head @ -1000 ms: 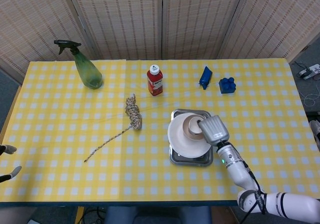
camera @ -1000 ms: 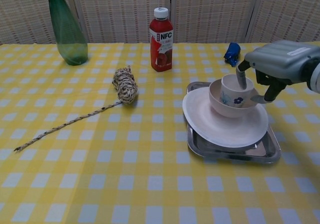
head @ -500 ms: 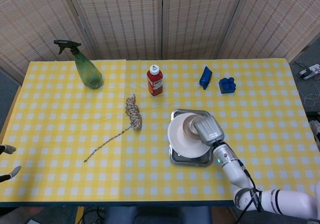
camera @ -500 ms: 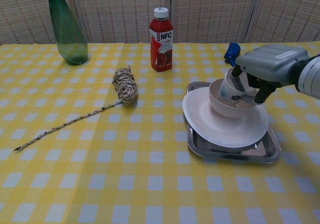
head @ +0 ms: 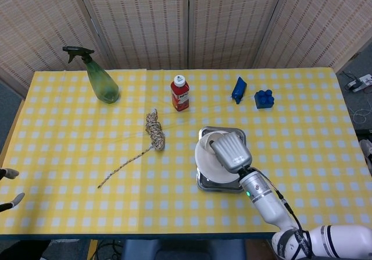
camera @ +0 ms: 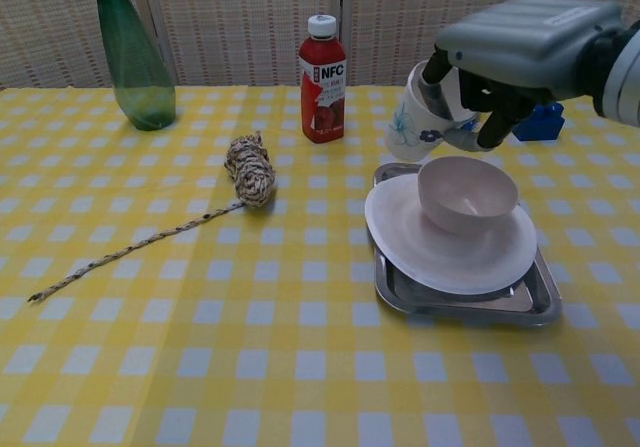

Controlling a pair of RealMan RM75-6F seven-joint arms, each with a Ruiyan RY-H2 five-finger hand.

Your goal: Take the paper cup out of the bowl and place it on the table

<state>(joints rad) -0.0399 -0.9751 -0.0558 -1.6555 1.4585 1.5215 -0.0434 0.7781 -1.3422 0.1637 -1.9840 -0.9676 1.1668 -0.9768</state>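
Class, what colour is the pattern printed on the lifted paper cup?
Blue flowers on the white paper cup, clearest in the chest view.

Green spray bottle (head: 102,81), red juice bottle (camera: 322,79), coiled rope (camera: 250,168), blue block (head: 264,98), blue packet (head: 238,89), plate (camera: 440,242) on metal tray (camera: 460,299).

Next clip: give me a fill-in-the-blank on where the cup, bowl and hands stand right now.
1. The paper cup is held by the ____ hand.
2. The cup is now ____ the bowl, clear of its rim.
3. The bowl sits on a white ____, which rests on a metal tray.
4. The rope lies between the tray and the green ____ bottle.

Missing words: right; above; plate; spray
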